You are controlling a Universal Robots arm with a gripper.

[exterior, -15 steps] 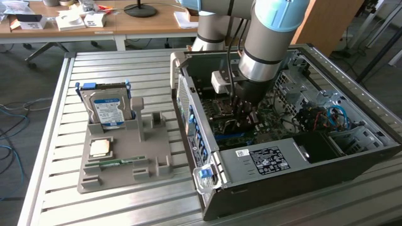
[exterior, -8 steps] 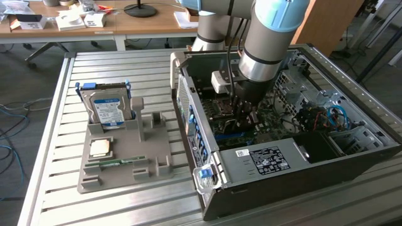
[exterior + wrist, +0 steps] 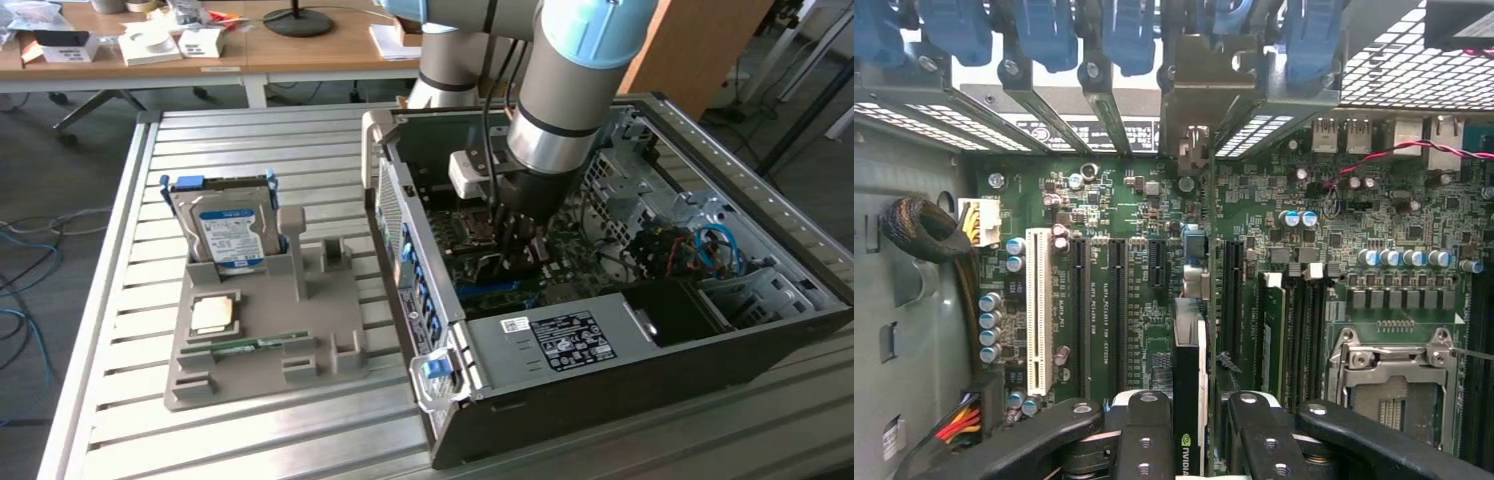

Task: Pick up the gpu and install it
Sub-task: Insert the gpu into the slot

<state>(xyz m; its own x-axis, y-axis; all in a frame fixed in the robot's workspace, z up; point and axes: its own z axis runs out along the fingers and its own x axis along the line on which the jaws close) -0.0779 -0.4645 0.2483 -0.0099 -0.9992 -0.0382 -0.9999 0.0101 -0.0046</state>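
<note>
With gripper, clamps one gpu between two matte black fingers: thin, flat, black card, edge-on over one green motherboard inside one open metal case. Near it, one long white plastic slot. Outside, one boxy silver hard drive upright in grey tray.

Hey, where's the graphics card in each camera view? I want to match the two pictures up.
Wrist view: the graphics card stands edge-on, gripped between the fingers of the gripper, over the motherboard slots.
Exterior view: inside the open computer case, beneath the gripper; too dark there to tell it from the fingers.
Shared landmark: the green motherboard on the case floor.
</note>
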